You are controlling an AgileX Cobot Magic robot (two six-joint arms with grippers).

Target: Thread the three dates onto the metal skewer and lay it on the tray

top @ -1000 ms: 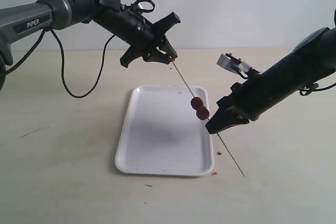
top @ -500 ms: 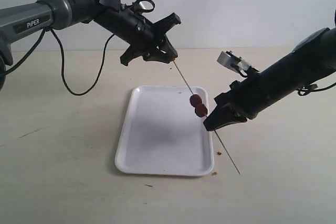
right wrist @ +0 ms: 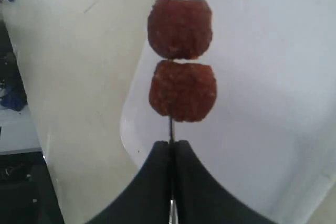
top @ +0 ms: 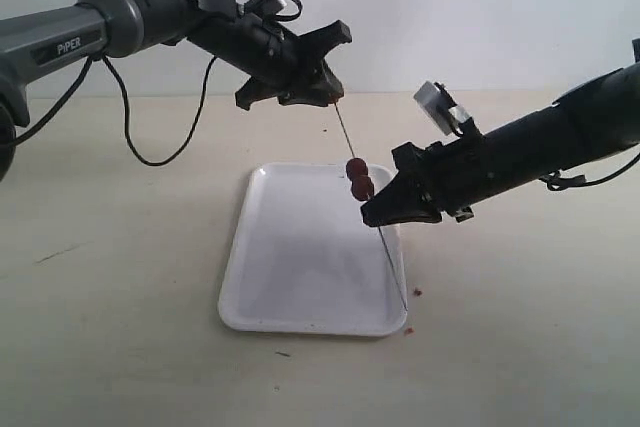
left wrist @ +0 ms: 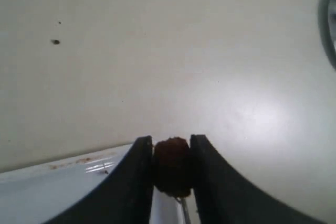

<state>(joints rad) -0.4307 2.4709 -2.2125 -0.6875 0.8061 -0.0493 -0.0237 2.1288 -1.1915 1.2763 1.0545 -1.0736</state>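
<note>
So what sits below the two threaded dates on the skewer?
The right gripper, shut on the metal skewer, with the tray beneath. The skewer's stretch inside the two dates is hidden.

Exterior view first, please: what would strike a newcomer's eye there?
The skewer hangs slanted in the air above the tray, with the right claw shut on it. Just above that claw, two dates sit threaded on it, touching each other. At the skewer's upper end, the left claw pinches a third date.
</note>
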